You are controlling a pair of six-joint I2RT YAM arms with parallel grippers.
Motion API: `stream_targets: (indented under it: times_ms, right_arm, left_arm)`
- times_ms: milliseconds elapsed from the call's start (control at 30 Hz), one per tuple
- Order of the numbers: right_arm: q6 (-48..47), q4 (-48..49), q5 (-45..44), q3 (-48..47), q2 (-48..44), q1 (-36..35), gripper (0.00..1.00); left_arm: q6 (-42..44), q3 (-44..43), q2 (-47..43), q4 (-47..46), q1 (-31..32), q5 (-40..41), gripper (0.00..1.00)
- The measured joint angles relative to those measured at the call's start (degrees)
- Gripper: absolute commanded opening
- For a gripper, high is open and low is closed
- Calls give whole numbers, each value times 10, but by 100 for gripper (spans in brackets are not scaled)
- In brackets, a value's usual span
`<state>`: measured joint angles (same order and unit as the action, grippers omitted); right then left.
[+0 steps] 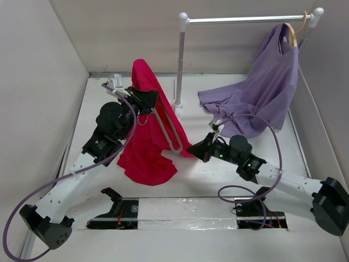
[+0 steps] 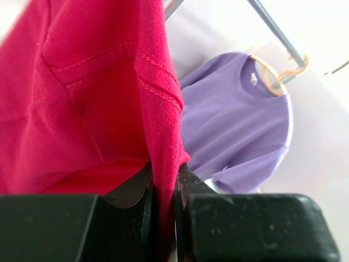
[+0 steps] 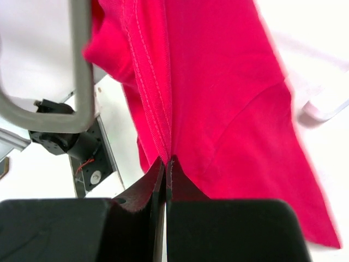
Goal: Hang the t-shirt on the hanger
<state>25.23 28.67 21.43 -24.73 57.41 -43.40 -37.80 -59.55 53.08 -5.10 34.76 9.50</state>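
Lifting the bright crimson-red short-sleeved fabric t-shirt (image 1: 146, 158) above the tabletop, left of its middle, the left gripper (image 1: 143, 101) is clamping a stitched fold of cloth between fingers pressed tight together. As a result, the garment is hanging in a long drape while its lower part is pooling on the white table (image 1: 207, 177). The right gripper (image 1: 194, 148) is working nearer the middle of the tabletop, its claw likewise squeezed onto a hemmed edge of the t-shirt and drawing it sideways. This is probably to stretch an opening wide enough for the thin grey triangular hanger (image 1: 170, 131) to pass through. That hanger is slanting down between the two grippers, lying against the red fabric, with one rounded end showing just beside the right claw. What is carrying it is hidden by cloth, so I cannot tell. Toward the far-right corner, a lavender-purple shirt (image 1: 270, 87) is hanging on a pale wooden hanger (image 1: 293, 34) from a metal rail (image 1: 245, 19), well apart from the work.
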Motion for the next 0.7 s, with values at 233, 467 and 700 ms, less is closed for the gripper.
stream_targets:
  times_ms: [233,467,700]
  right_arm:
    - [19,-22,-164,-3,45,-137,0]
    - [75,-33,-301,23,-26,-231,0]
    - [156,-38,-402,39,-34,-329,0]
  left_arm:
    - [-28,-4,43,-22,-2,0,0]
    - [-1,-60,83,7,-16,21,0]
    - [10,-94,133,19,-69,14,0]
